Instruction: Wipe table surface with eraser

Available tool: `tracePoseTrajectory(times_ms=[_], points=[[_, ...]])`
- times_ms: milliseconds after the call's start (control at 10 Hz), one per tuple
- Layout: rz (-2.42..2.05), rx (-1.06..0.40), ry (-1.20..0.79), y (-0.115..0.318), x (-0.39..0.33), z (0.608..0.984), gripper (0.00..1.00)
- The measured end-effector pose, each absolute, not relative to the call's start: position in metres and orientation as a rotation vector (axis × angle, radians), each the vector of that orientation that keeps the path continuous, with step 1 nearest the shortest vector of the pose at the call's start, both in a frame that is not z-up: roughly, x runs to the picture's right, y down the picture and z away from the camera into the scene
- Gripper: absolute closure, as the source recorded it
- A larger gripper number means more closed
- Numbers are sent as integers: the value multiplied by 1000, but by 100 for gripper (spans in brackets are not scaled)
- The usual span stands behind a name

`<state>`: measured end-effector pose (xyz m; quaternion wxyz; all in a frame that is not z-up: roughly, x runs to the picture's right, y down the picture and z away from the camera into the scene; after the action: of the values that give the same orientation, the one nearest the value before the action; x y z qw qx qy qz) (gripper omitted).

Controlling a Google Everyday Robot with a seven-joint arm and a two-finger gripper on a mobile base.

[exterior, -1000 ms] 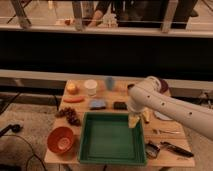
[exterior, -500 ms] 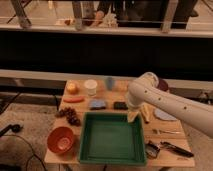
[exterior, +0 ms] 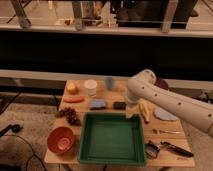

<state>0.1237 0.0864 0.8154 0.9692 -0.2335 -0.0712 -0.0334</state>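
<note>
Camera view | eraser (exterior: 119,105) on table surface (exterior: 162,124), long axis along tray (exterior: 100,114) far rim | claw (exterior: 130,112) just beside it; eraser lies sponge-ward (exterior: 98,104) | open or closed: cannot tell

jaws now farther back, just beside the eraser (exterior: 119,105)

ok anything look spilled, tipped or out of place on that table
Nothing stands out. The black rectangular eraser lies flat on the light tan wooden tabletop beside the blue sponge pad; the white cup stands upright. The gripper hangs beside the eraser, at the green tray's far corner.
</note>
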Motion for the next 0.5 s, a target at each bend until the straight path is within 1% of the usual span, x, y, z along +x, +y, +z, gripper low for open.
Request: tracePoseTrajectory(times_ms=[500], points=[[-81,-468,-143,74,113,831,20]])
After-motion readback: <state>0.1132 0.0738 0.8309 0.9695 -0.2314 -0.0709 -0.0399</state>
